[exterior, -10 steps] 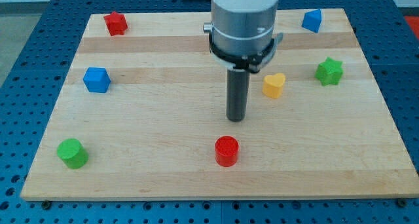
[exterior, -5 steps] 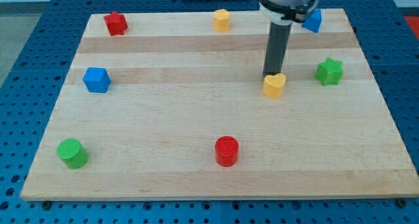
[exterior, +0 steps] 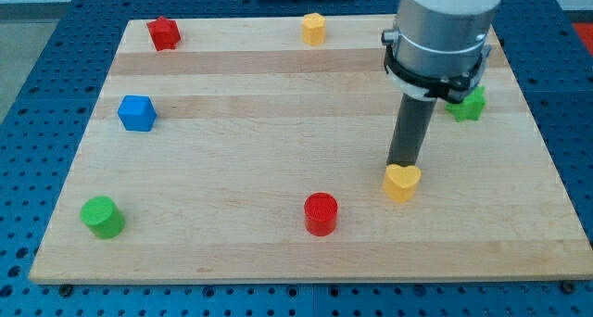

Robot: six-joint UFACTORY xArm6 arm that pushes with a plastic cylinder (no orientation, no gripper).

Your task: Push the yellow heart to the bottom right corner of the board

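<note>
Our tool, a bare rod gripping nothing, rests my tip [exterior: 402, 163] against the upper edge of the small yellow plastic heart [exterior: 402, 182], lower right of centre on the wooden tabletop [exterior: 232, 169]. It looks light, rigid and slippery; we should push centrally on its upper-left flank.

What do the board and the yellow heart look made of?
The board looks like pale unvarnished wood: lengthwise grain and plank seams show. The yellow heart, just below my tip, looks like matte moulded plastic, uniform in colour; painted wood is possible.
</note>
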